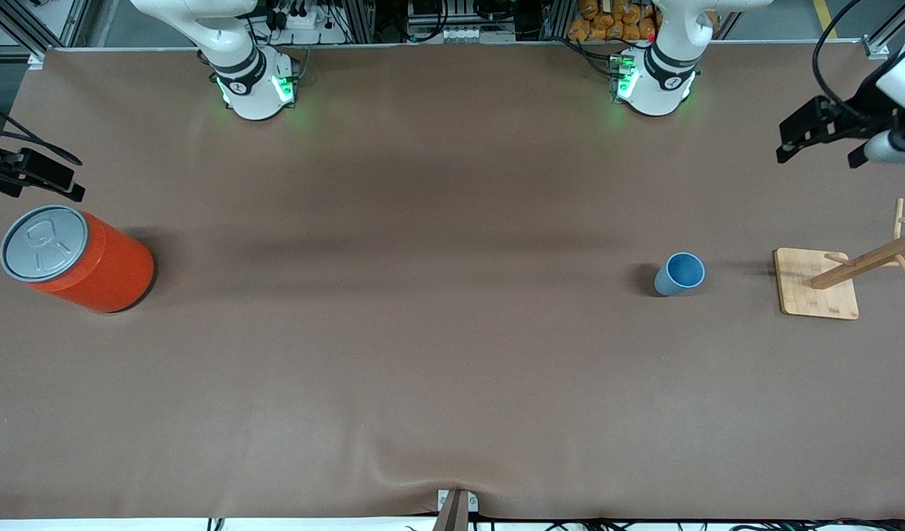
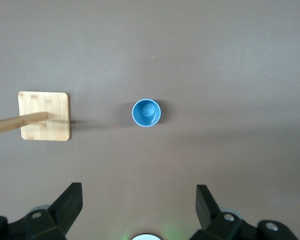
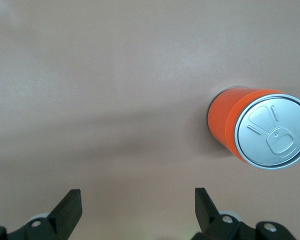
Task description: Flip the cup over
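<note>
- The cup (image 1: 679, 273) is standing upright on the brown table (image 1: 422, 354), mouth up, so you look straight down into the darker blue inside in the left wrist view (image 2: 146, 113).
- It sits toward the left arm's end of the table, roughly mid-depth, with nothing touching it.
- Just beside it, closer still to that end of the table, is a wooden rack (image 1: 850, 273): a square bamboo base with a pegged post coming off it. There's a clear gap between cup and base.
- The left gripper (image 1: 821, 140) hangs up in the air over the table at the left arm's end, nearer the arm bases than the cup and rack. Its fingers (image 2: 70, 202) are spread wide with nothing between them, and the cup shows well clear of them in its own camera.
- The right gripper (image 1: 32, 173) is way over at the right arm's end, hovering over the table next to the orange can (image 1: 76, 258). Its fingers (image 3: 70, 205) are spread wide too and hold nothing.
- That can is big, stands upright with its grey pull-tab top up (image 3: 260, 131), and is well apart from the cup, pretty much the whole table between them.
</note>
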`<state>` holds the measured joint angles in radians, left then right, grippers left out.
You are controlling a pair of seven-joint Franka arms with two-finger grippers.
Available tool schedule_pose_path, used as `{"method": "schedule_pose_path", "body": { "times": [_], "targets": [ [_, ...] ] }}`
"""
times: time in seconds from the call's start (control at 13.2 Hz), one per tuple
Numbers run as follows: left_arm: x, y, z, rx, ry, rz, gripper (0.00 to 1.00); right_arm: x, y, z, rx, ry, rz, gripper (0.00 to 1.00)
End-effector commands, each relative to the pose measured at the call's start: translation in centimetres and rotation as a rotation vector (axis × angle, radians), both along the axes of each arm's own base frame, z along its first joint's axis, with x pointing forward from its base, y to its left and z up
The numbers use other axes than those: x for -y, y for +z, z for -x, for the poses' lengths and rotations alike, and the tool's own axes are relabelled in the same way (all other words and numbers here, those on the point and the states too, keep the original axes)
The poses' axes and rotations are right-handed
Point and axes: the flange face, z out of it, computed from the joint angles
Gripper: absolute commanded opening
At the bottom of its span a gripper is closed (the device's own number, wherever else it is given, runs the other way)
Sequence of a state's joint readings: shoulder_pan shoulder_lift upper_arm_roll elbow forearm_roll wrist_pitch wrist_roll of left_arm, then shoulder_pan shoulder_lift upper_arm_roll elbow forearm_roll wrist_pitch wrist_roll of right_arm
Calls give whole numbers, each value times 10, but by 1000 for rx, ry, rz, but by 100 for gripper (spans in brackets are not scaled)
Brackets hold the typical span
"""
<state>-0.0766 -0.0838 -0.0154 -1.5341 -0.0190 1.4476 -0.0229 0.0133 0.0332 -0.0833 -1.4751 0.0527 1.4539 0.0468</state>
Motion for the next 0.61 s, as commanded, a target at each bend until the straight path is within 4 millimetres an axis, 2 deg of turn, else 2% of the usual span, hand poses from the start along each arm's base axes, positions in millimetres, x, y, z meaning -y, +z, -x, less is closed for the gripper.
{"method": "schedule_pose_path", "body": {
  "times": [0.0, 0.15, 0.3, 0.53],
  "targets": [
    [-4, 10, 19, 8, 6, 5, 100, 3, 4, -1, -3, -16, 4, 100],
    [-4, -6, 0, 1, 8, -9, 100, 3, 4, -1, -3, -16, 4, 100],
    [2, -10, -17, 20, 1, -17, 100, 3, 4, -1, -3, -16, 4, 100],
    [-7, -6, -23, 33, 15, -32, 100, 3, 4, -1, -3, -16, 4, 100]
  ]
}}
